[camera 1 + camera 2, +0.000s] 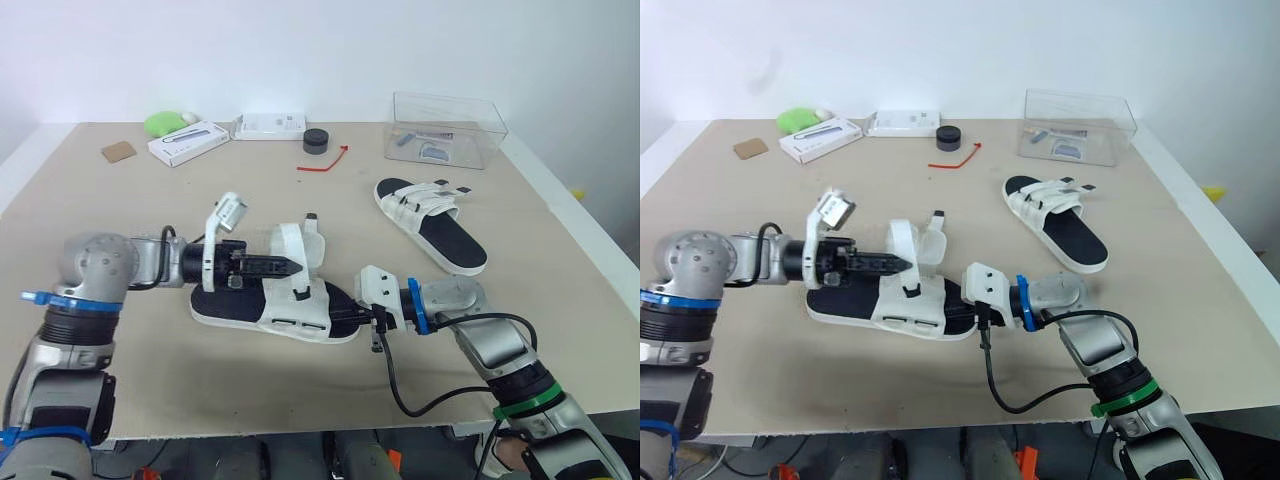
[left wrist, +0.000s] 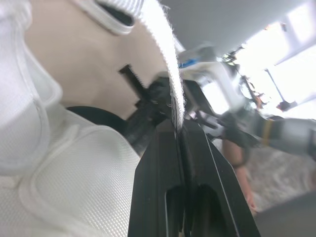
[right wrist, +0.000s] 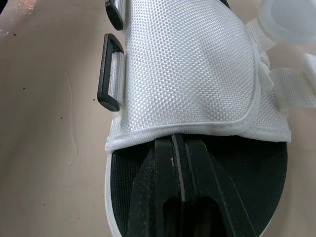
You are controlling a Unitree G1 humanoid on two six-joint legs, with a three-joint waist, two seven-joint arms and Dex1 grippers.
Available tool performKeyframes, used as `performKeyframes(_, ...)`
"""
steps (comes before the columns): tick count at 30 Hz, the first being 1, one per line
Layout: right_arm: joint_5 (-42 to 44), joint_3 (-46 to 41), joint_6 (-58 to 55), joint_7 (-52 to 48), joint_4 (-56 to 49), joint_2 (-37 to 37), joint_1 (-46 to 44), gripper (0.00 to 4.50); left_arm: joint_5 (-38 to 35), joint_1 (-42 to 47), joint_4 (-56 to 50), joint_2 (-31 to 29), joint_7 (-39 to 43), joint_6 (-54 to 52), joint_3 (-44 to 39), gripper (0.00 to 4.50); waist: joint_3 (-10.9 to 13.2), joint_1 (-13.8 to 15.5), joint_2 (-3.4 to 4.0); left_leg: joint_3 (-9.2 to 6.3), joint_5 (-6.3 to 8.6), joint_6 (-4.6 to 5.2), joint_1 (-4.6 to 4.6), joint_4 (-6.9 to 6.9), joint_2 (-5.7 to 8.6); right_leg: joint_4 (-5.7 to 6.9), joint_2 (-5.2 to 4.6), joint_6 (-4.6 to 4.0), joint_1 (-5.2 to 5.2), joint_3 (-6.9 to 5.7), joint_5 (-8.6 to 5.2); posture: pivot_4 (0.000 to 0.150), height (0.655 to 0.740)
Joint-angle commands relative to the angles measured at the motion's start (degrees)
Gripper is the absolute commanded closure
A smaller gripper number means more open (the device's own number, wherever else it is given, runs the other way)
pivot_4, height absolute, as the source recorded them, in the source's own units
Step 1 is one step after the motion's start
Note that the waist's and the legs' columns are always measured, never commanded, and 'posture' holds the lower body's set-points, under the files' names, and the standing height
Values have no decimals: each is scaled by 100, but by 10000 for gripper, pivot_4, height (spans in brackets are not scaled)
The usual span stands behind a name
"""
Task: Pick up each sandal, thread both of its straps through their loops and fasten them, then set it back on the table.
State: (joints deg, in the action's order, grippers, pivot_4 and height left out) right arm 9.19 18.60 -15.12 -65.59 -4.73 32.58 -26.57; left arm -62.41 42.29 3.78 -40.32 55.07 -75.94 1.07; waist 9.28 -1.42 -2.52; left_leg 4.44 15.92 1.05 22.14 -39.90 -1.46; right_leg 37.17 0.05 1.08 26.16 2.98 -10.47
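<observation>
Sandal looks to rest on the table, front centre. Your left gripper pinches the raised strap flat between its fingers. The right gripper has its fingers pressed together, tips on the footbed at the upper's edge, and I can't tell if it grips anything. Use the right as an anchor so the sandal doesn't slide, then steer the strap over the upper and down into the black loop on the near side, untwisted and tip first. Second sandal lies well apart, back right, so ignore it for now.
</observation>
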Motion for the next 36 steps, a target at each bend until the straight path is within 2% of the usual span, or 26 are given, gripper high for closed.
performKeyframes(1, -8, -34, -1, -15, -142, 78, 26, 45000, 338, 54, -224, -279, 800, 308, 302, 44774, 0, 2, 0, -1, 0, 0, 0, 0, 1, 0, -1, 0, 0, -2, -1, 1500, 7400)
performKeyframes(7, -9, -16, -27, 6, -201, 81, 60, 45000, 776, 65, -170, -378, 1441, 502, 747, 44774, 0, 5, 0, 2, 0, 0, 1, 0, 2, 0, -2, -13, 0, 2, -11, 1500, 7400)
performKeyframes(13, -13, -25, -61, 49, -306, 119, 133, 45000, 1195, 195, 113, -270, 1658, 721, 916, 44774, 0, 7, 0, -1, 2, 2, 3, 1, 2, 0, 1, -11, 2, -1, -12, 1500, 7400)
performKeyframes(20, -16, -41, -87, 77, -363, 158, 190, 45000, 1455, 417, 471, -151, 1834, 813, 895, 44774, 0, 7, 0, -1, 2, 3, 5, 1, 4, -1, 0, -8, 2, -1, -11, 1500, 7400)
performKeyframes(29, -37, -34, -77, 87, -373, 172, 197, 45000, 1553, 306, 182, -403, 2444, 704, 1101, 44774, 0, 6, 0, -2, 6, 7, 6, 1, 0, -1, 0, -5, 3, -2, -13, 1500, 7400)
performKeyframes(36, -84, -1, 1, 73, -319, 162, 172, 45000, 1694, 405, 436, -156, 2193, 776, 895, 44774, 0, 7, 0, -1, 6, 7, 6, 0, 1, -1, -1, -5, 2, -1, -14, 1500, 7400)
